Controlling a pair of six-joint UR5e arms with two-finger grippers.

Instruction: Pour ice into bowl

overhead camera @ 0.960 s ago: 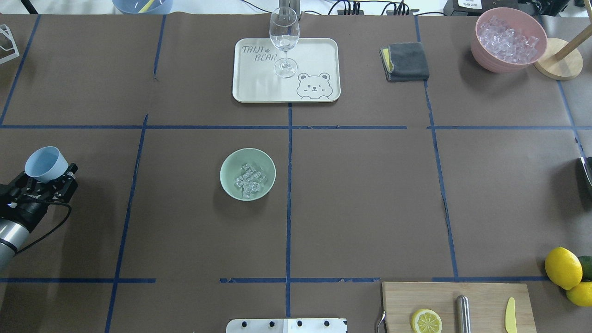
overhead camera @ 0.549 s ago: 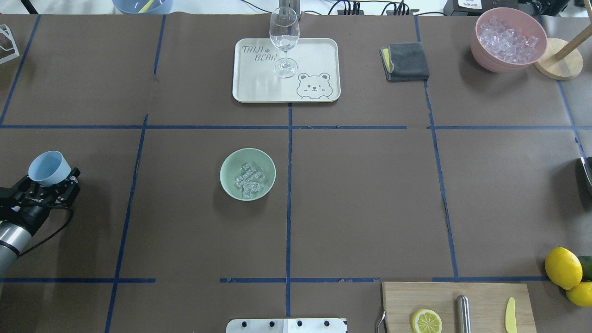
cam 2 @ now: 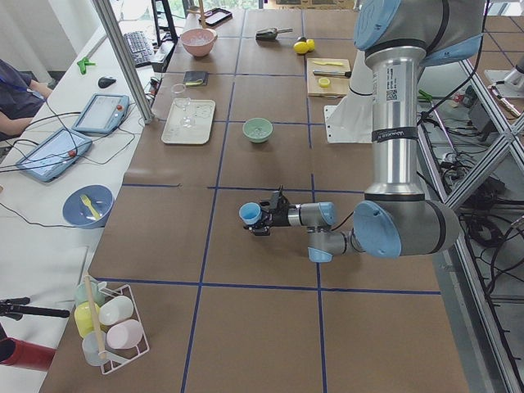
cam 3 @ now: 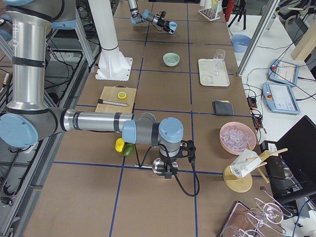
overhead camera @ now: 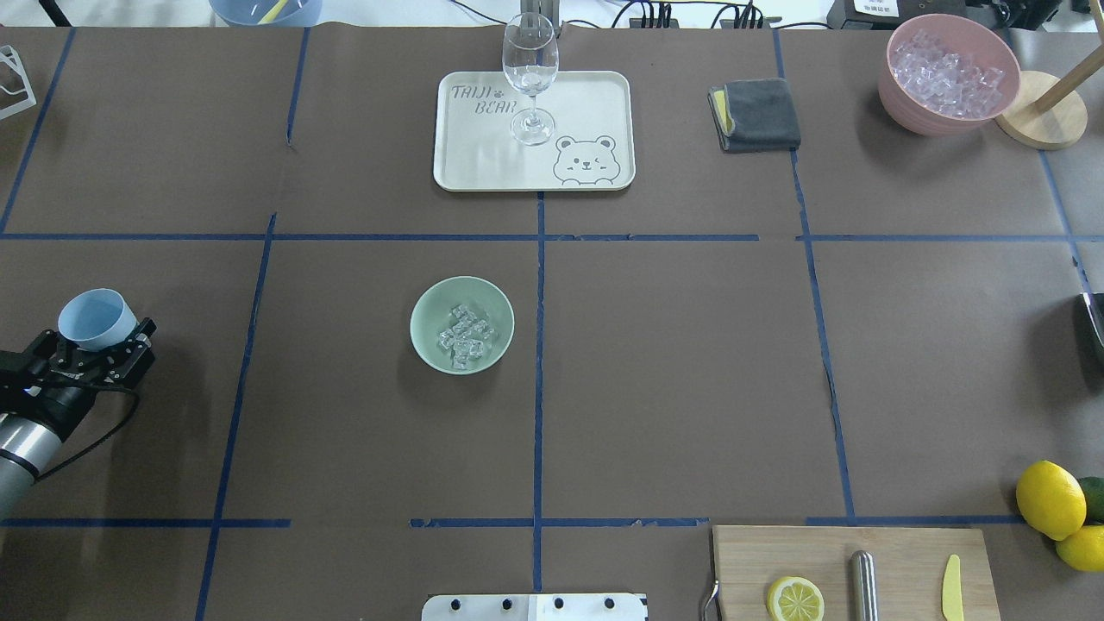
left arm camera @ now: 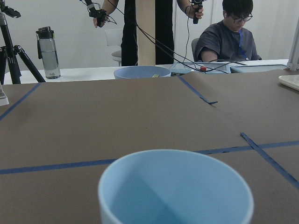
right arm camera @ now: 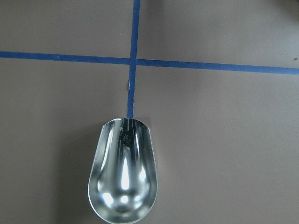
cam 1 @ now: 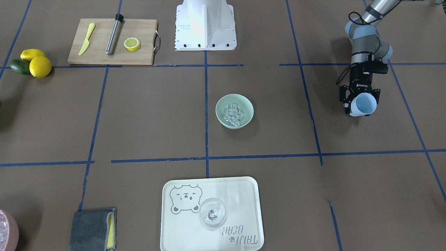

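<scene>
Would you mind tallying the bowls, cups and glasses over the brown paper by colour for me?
Mint-green: 2, the bowl and a cup in the rack
Pink: 2, the pink bowl and a cup in the rack
Light blue: 1, the cup
Clear: several, the wine glass and more glasses at the table's corner
Total: more than 7, with the other cups in the rack

Clear ice cubes (overhead camera: pixel 464 335) heaped inside upright mint-green bowl (overhead camera: pixel 429 304), mid-table.

You can read "TAIJI BEAR" with a paw print on the cream tray (overhead camera: pixel 595 103), in its ten o'clock corner from overhead. From the front-facing camera the same words stand upside down at the five o'clock corner of the tray (cam 1: pixel 244 195). "ROBOTIQ" appears in small white letters on the black body of the left gripper (cam 1: pixel 360 104), at twelve o'clock from the blue cup (cam 1: pixel 365 103) it is letting go of. The vertical print on the left arm (cam 2: pixel 391 106) is too small for you to read.
</scene>
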